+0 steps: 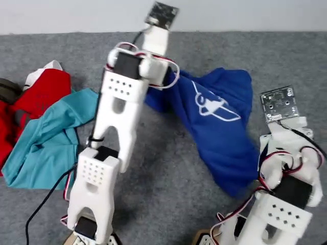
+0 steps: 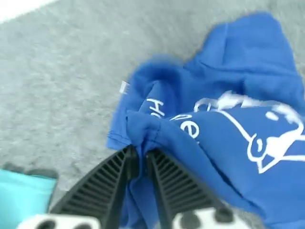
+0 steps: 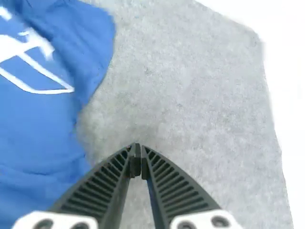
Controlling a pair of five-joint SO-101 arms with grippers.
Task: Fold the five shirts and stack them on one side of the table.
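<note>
A blue shirt (image 1: 219,122) with a white print lies crumpled on the grey mat, right of centre. My left gripper (image 2: 140,153) is shut on a bunched fold at the blue shirt's (image 2: 228,71) edge, near the far middle of the table under the left arm (image 1: 122,97). My right gripper (image 3: 136,162) is shut with nothing between its fingers, well above the grey mat beside the blue shirt's (image 3: 38,95) near right edge. A teal shirt (image 1: 46,138) and a red shirt (image 1: 41,94) lie heaped at the left.
A bit of white cloth (image 1: 51,66) pokes out behind the red shirt, and a dark object (image 1: 6,91) sits at the far left edge. The right arm (image 1: 286,168) stands at the lower right. Bare grey mat (image 1: 168,194) lies between the arms.
</note>
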